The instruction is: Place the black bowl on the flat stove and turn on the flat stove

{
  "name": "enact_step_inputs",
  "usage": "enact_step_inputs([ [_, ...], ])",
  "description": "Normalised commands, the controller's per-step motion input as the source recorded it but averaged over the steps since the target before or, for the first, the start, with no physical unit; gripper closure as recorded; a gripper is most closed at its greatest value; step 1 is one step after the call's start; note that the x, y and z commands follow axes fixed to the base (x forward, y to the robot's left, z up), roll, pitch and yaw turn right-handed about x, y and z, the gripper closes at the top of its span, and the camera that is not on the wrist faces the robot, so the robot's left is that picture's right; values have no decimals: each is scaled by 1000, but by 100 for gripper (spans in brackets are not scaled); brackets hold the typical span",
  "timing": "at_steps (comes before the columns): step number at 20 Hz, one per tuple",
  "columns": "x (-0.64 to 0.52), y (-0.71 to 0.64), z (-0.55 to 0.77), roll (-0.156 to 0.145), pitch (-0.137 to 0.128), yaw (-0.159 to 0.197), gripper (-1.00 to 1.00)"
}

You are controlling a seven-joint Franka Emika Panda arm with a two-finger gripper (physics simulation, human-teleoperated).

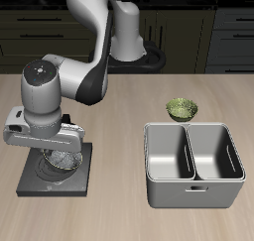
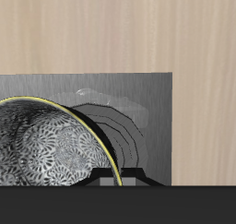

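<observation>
The black bowl (image 1: 60, 165), with its shiny speckled inside, sits low over the flat stove (image 1: 85, 176), a dark square plate near the table's front edge. My gripper (image 1: 57, 153) reaches straight down onto it. In the wrist view the black bowl (image 2: 41, 149) fills much of the picture, and its pale rim runs into my gripper (image 2: 118, 176), whose fingers stand close together on that rim. Beside the bowl the flat stove (image 2: 138, 89) shows its round burner rings (image 2: 118, 126). Whether the bowl rests on the plate or hangs just above it I cannot tell.
A green patterned bowl (image 1: 183, 109) lies farther back on the wooden table. A grey two-compartment caddy (image 1: 194, 188) stands beside the stove near the front edge. Dark cabinets line the back.
</observation>
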Motion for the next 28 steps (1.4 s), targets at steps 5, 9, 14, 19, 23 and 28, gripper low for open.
enact_step_inputs([
  [5, -60, 145, -269, 9, 71, 35, -100],
  [9, -82, 66, 4, 8, 6, 12, -100],
  [14, -228, 24, 169, -22, -18, -7, -100],
  [19, -331, -115, 325, -61, -37, -44, -100],
  [23, -540, -32, 359, 9, -96, -46, -100],
  [28, -344, 95, 99, 62, -37, -4, -100],
])
